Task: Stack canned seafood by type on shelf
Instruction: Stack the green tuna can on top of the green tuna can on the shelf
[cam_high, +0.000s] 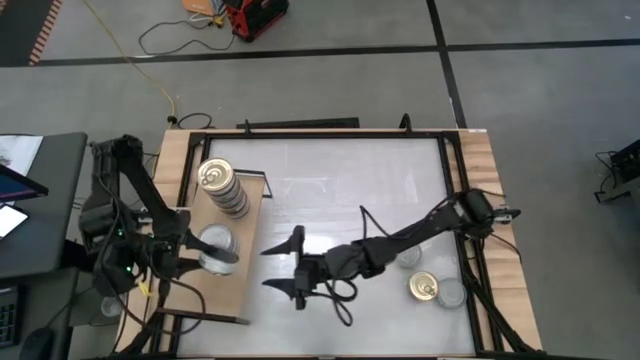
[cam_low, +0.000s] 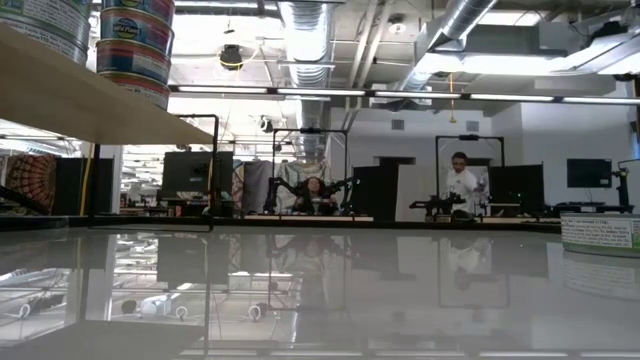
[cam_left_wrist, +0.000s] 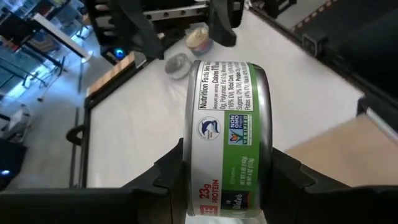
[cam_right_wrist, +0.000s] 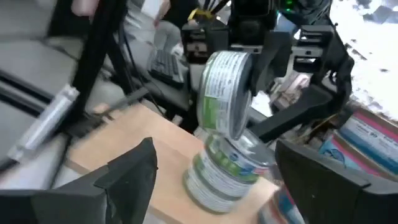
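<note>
The left tool (cam_high: 195, 258) is clenched on a green-label tin (cam_left_wrist: 227, 134), held on edge above a short pile of tins (cam_right_wrist: 225, 167) on the shelf (cam_high: 240, 283); the right tool (cam_high: 292, 268), fingers spread and empty, hovers over the desk (cam_high: 340, 170) just right of the shelf

- My left dark two-finger gripper (cam_high: 196, 254) is clamped tight, both fingers (cam_left_wrist: 168, 177) pressing the sides of a tilted green-labelled round tin (cam_left_wrist: 229, 140).
- My left arm is folded at the table's left edge.
- My right dark two-finger gripper (cam_high: 283, 268) stands spread wide, holding nothing, its arm stretched across mid-table.
</note>
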